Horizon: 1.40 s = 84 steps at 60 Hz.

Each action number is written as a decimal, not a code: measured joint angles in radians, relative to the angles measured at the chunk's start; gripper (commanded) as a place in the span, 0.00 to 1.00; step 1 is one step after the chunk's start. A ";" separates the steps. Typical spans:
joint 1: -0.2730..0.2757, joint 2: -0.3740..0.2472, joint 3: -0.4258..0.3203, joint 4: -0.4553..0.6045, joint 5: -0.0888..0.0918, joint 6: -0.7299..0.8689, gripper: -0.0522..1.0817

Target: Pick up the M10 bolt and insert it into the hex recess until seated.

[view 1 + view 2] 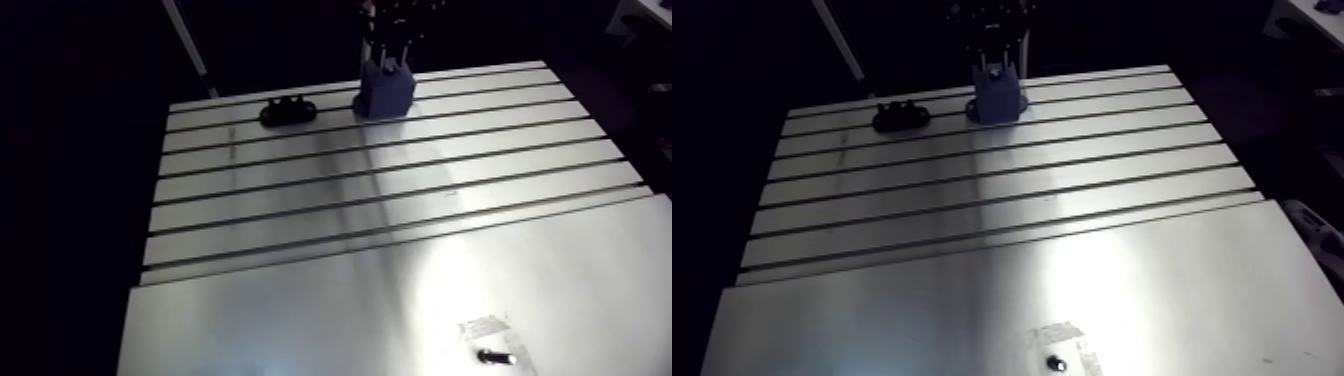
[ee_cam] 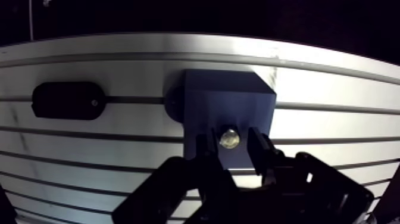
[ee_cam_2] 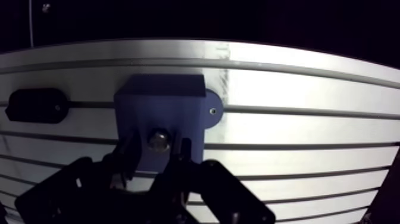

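In the arm view the blue block (image 1: 385,92) sits at the twelve o'clock edge of the surface (image 1: 350,300) under the end effector (image 1: 392,55), and in the wrist view the M10 bolt (image 2: 230,139) stands in the block between its slightly open fingers (image 2: 262,149), a black piece (image 2: 66,100) at the block's nine o'clock.

The silvery M10 bolt (image 2: 230,139) stands upright, seen end-on, in the blue block's (image 2: 226,101) top.

The table (image 1: 400,300) is showing brushed, glossy metal, the block (image 2: 226,101) on it matt blue plastic, its bolt (image 2: 230,139) shiny metal.
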 measured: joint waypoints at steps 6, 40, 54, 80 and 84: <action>0.000 0.000 0.000 0.000 0.000 0.000 0.57; -0.001 0.001 0.004 -0.002 -0.001 -0.009 0.59; -0.001 0.001 0.006 -0.002 -0.002 -0.011 0.59; 0.000 0.002 0.007 -0.002 -0.002 -0.013 0.62; 0.000 0.002 0.007 -0.002 -0.002 -0.013 0.62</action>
